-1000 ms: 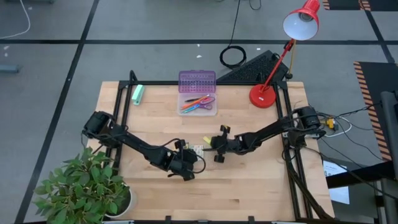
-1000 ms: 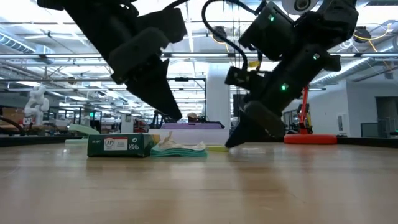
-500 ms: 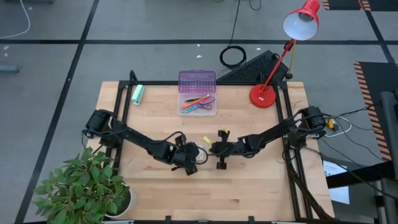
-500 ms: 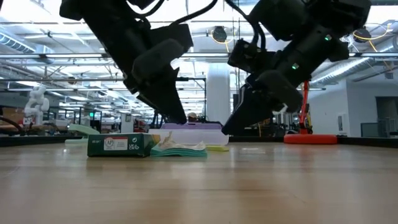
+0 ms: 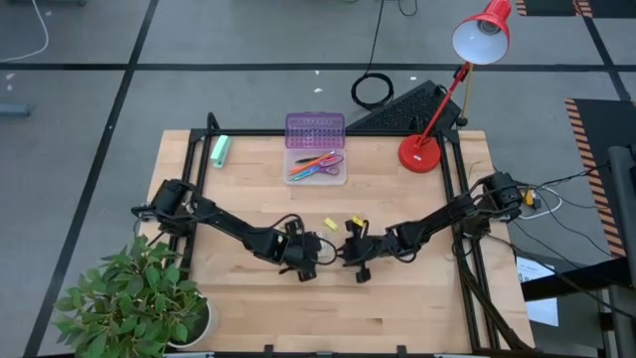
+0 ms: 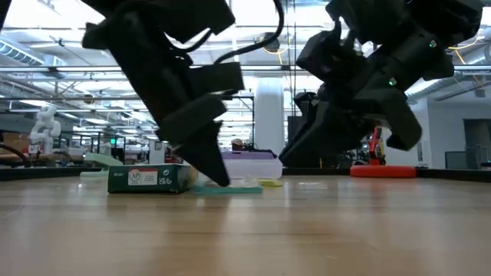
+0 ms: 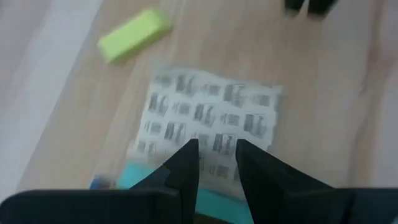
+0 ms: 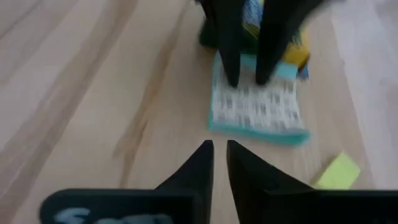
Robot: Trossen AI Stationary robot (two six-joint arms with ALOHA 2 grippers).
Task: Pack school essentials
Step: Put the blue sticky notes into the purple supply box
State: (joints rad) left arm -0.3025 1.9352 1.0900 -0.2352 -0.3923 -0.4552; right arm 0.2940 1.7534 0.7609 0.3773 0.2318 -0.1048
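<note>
You're partway through: the clear plastic box with the purple lid at the back of the wooden surface already holds the thin pink, orange and blue pens, with something purple among them that may be the scissors. Still out at mid-surface: the flat teal-edged stationery set with the printed white label, the yellow-green crayon box next to it, and the small yellow block just beside them, none of them gripped. Your left gripper is down over the stationery set, fingers a narrow gap apart above the label, holding nothing, with its tip at or just above the set in the low view. Your right gripper faces it from the other side, near but apart from the set, fingers almost closed and empty. Versus a second ago: the left gripper has dropped lower over the items; the right one has shifted slightly toward the front edge.
</note>
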